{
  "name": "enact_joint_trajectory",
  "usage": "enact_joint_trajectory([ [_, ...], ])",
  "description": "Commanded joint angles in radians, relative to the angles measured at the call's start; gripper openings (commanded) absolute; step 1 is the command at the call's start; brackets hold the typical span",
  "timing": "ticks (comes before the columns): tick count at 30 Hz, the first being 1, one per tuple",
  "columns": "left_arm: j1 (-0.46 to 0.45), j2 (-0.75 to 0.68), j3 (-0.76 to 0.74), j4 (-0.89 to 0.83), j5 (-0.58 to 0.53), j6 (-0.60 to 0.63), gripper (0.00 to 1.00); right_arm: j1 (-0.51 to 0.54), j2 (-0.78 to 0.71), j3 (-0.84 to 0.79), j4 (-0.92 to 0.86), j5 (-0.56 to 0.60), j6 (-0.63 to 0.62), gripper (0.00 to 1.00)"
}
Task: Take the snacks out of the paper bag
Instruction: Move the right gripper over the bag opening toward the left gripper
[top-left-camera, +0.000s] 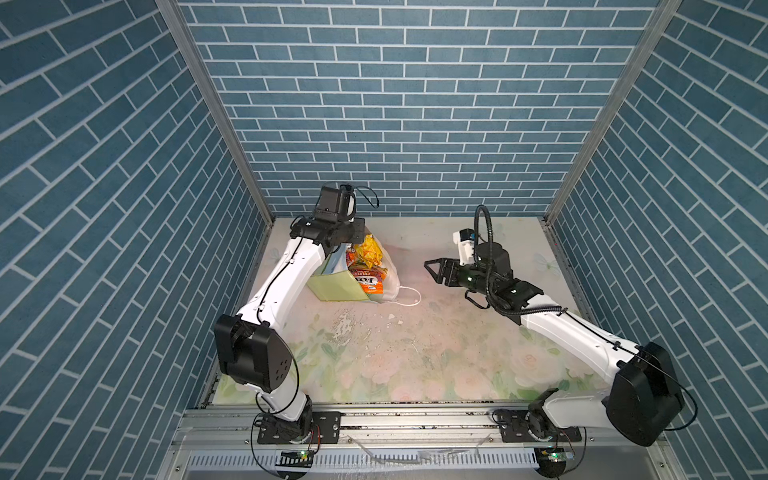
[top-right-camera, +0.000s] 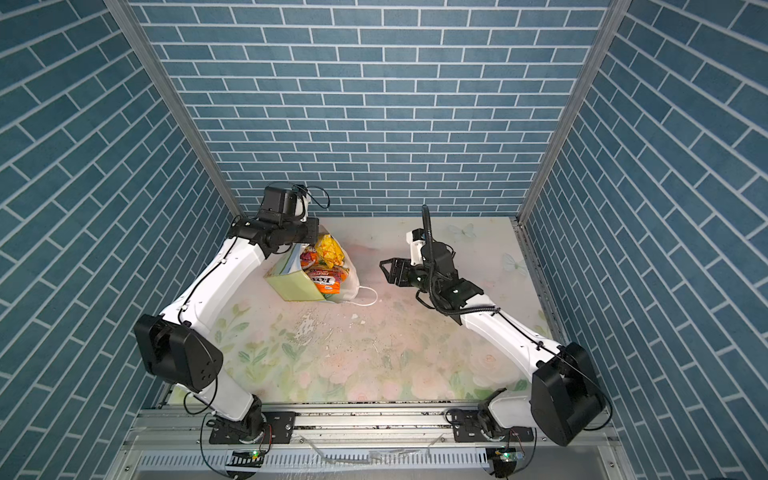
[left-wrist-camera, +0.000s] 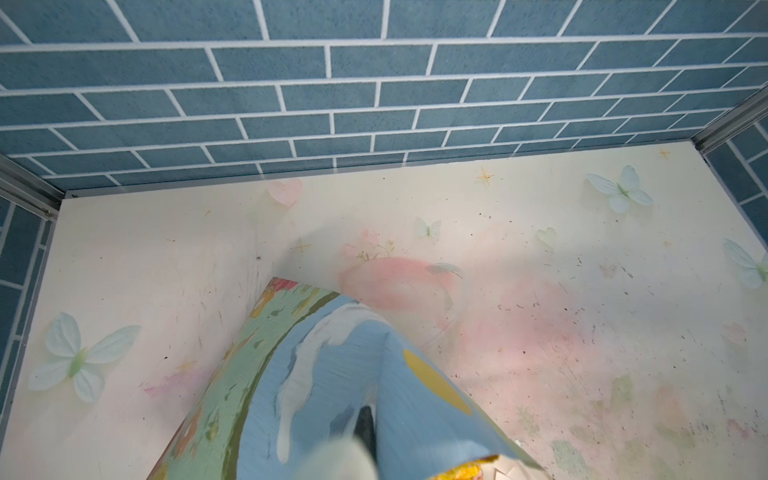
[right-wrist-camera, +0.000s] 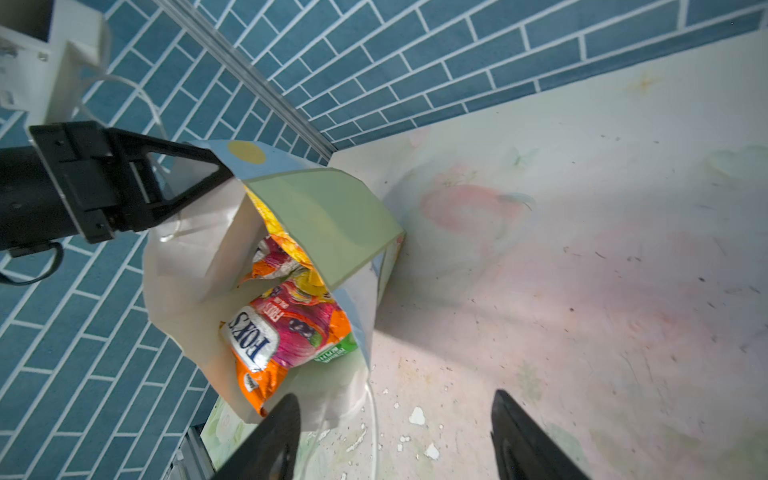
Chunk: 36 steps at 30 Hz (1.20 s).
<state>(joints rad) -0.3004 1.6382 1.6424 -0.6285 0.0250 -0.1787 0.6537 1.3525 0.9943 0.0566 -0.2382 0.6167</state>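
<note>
Nothing is out yet: every snack (top-left-camera: 368, 266) in view sits inside the bag (top-left-camera: 332, 286), which is tilted at the tabletop's (top-left-camera: 415, 353) far left, mouth facing right. The left jaws are clamped on its upper rim. The right jaws stand well apart and empty, near the mouth. The left wall (top-left-camera: 232, 249) crowds the bag; the tabletop's middle and right offer room for unloading.

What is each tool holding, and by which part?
Left tool pinches the tall painted paper gift bag by its upper rim; right tool, open, holds nothing.
</note>
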Motion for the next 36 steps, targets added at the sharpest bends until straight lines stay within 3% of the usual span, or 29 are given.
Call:
enact_joint_trajectory([
  [1, -0.013, -0.049, -0.003, 0.096, -0.015, -0.029, 0.00, 0.048, 0.026, 0.062, -0.039, 0.041, -0.093, 0.70],
  [12, -0.071, -0.023, 0.032, 0.082, -0.016, -0.030, 0.00, 0.149, 0.106, 0.143, -0.047, 0.068, -0.195, 0.65],
  [36, -0.137, 0.004, 0.069, 0.052, -0.037, -0.039, 0.00, 0.224, 0.225, 0.230, -0.065, 0.071, -0.255, 0.57],
])
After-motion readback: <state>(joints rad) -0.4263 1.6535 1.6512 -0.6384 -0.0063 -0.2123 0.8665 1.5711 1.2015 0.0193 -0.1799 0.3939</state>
